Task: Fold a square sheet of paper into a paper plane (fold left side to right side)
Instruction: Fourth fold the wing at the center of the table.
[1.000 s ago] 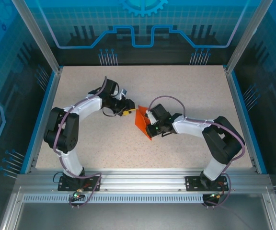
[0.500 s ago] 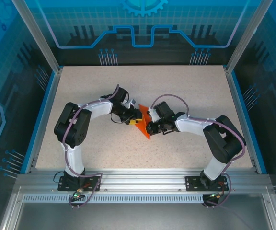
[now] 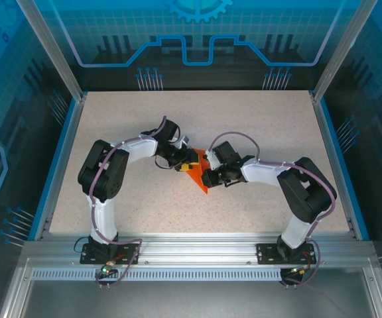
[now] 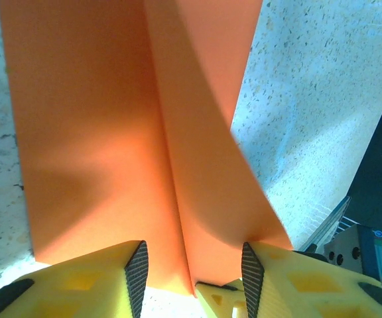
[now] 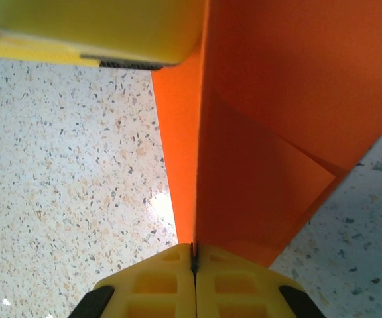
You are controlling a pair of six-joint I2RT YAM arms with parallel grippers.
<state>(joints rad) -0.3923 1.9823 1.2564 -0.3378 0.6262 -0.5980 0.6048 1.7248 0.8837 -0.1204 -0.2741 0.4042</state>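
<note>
The square sheet of paper (image 3: 200,175) is bright orange and folded along a centre crease into a pointed, half-made paper plane shape at mid-table. My right gripper (image 3: 208,176) is shut on the fold from the right. In the right wrist view its jaws (image 5: 194,250) pinch the upright crease of the paper (image 5: 277,99). My left gripper (image 3: 190,164) meets the paper from the left. In the left wrist view it (image 4: 192,255) stands open astride the crease of the paper (image 4: 98,132). The raised right flap touches its right finger (image 4: 252,265).
The speckled table (image 3: 257,126) has free room on all sides of the paper. Blue rails (image 3: 330,159) and glass walls bound it. A fingertip of the right gripper (image 4: 231,298) pokes in between my left jaws, and a left finger (image 5: 91,26) crosses the top of the right wrist view.
My left arm has swung right and brought its gripper onto the paper's left side. Its jaws have spread a little. The right gripper has kept its hold, and the paper sits flatter and narrower.
</note>
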